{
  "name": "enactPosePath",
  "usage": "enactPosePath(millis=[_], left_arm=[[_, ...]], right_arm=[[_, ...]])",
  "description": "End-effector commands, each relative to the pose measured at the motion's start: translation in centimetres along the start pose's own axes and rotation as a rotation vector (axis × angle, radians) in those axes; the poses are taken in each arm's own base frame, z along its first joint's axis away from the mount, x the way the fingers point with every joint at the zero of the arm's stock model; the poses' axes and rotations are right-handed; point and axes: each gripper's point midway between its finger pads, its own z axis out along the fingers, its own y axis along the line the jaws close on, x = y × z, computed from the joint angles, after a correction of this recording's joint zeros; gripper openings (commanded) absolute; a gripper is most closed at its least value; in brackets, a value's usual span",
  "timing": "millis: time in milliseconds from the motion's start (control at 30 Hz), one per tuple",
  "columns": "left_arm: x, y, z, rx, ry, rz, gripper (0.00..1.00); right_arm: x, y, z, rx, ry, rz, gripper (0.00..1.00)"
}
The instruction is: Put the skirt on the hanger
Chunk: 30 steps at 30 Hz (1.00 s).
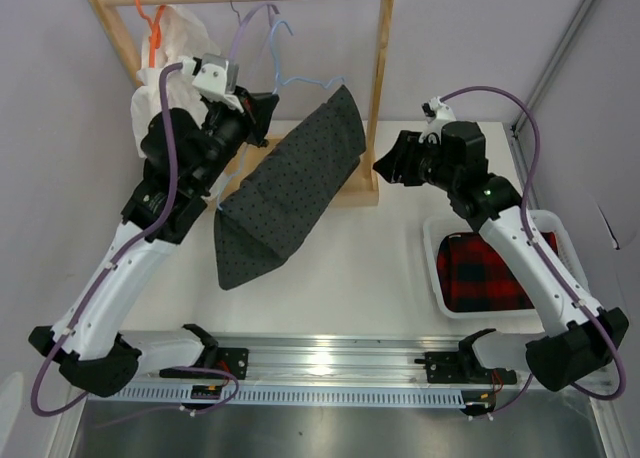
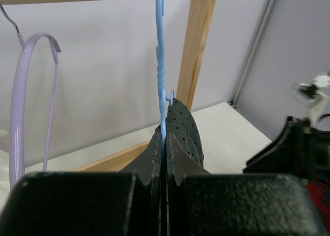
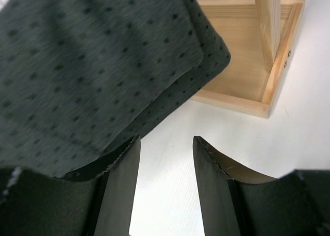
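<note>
The dark dotted skirt [image 1: 290, 183] hangs draped over the thin light-blue hanger [image 1: 312, 82] and slants down to the lower left, above the table. The hanger's hook [image 1: 284, 28] rises toward the wooden rail. My left gripper [image 1: 268, 114] is shut on the hanger's wire [image 2: 160, 71]; in the left wrist view the wire runs up between my closed fingers [image 2: 152, 153], with the skirt [image 2: 184, 130] just beyond. My right gripper [image 1: 386, 164] is open and empty, just right of the skirt's upper end; in its wrist view [image 3: 166, 148] the skirt [image 3: 93, 61] lies above the left finger.
A wooden rack [image 1: 378, 88] stands at the back, and its base [image 3: 247, 66] is close ahead of my right gripper. A lavender hanger [image 2: 19, 107] and an orange hanger [image 1: 152, 23] with a white garment [image 1: 180, 38] hang at the left. A white basket [image 1: 436, 268] holds the plaid garment [image 1: 485, 273].
</note>
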Motion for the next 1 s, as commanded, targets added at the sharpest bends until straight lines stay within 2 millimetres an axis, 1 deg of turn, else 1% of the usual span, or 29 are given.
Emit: enactPosePath(millis=[0,33,133,167,200,233,267,333,367,433,467,500,567,600,667,700,733,800,867,933,967], left_arm=[[-6.3,1.4,0.7,-0.092,-0.207,-0.024,0.0],[-5.7,1.6,1.7,-0.103,-0.199,-0.02,0.0],[-6.3,1.9,3.0,-0.128,-0.23,-0.012,0.0],[-6.4,2.0,3.8,-0.133,-0.232,-0.009,0.0],[-6.4,2.0,4.3,-0.137,-0.231,-0.001,0.0],[-5.9,2.0,4.9,-0.14,-0.222,0.0,0.0],[-6.8,2.1,5.6,-0.146,-0.239,-0.001,0.0],[-8.0,2.3,6.2,-0.164,-0.28,-0.002,0.0],[-8.0,2.4,6.6,-0.175,-0.281,0.003,0.0],[-8.7,2.6,7.2,-0.19,-0.306,0.004,0.0],[-8.7,2.7,7.5,-0.194,-0.307,0.008,0.0],[-9.3,2.7,7.8,-0.197,-0.319,0.008,0.0],[-9.1,2.7,8.4,-0.202,-0.318,0.008,0.0],[-9.4,2.6,8.5,-0.198,-0.33,0.004,0.0],[-8.8,2.5,9.5,-0.2,-0.322,0.004,0.0],[-9.0,2.5,9.7,-0.2,-0.328,0.004,0.0],[-8.4,2.5,10.4,-0.203,-0.318,0.005,0.0],[-8.3,2.1,10.9,-0.196,-0.328,0.005,0.0],[-7.6,2.0,11.8,-0.201,-0.326,0.005,0.0],[-7.6,1.6,12.3,-0.196,-0.344,-0.003,0.0],[-7.5,1.5,12.9,-0.199,-0.355,-0.007,0.0]], right_arm=[[-2.3,1.7,-3.0,-0.016,-0.067,0.008,0.52],[-2.3,1.9,-3.4,-0.016,-0.07,0.011,0.53],[-2.9,2.4,-5.0,-0.018,-0.089,0.021,0.53],[-3.0,2.5,-5.5,-0.019,-0.092,0.023,0.53],[-3.3,2.9,-6.4,-0.027,-0.11,0.02,0.54],[-3.4,3.0,-6.8,-0.027,-0.117,0.022,0.54],[-3.3,3.0,-7.2,-0.02,-0.113,0.022,0.54],[-3.8,3.3,-8.3,-0.024,-0.133,0.016,0.54],[-3.7,3.3,-8.7,-0.02,-0.132,0.012,0.54],[-3.9,3.4,-9.5,-0.017,-0.15,0.01,0.54],[-3.8,3.4,-9.8,-0.017,-0.148,0.007,0.54],[-3.8,3.4,-9.9,-0.017,-0.148,0.006,0.54],[-3.7,3.5,-10.3,-0.021,-0.149,0.005,0.54],[-3.6,3.5,-10.3,-0.021,-0.148,0.007,0.54],[-3.5,3.6,-10.5,-0.025,-0.147,0.009,0.54],[-3.4,3.6,-10.5,-0.027,-0.147,0.011,0.54],[-3.4,3.6,-10.6,-0.027,-0.147,0.012,0.54],[-3.4,3.8,-10.8,-0.033,-0.151,0.014,0.54],[-3.5,3.9,-11.1,-0.038,-0.155,0.012,0.54],[-3.6,4.1,-11.3,-0.042,-0.16,0.012,0.54],[-3.5,4.0,-11.4,-0.042,-0.156,0.013,0.54]])
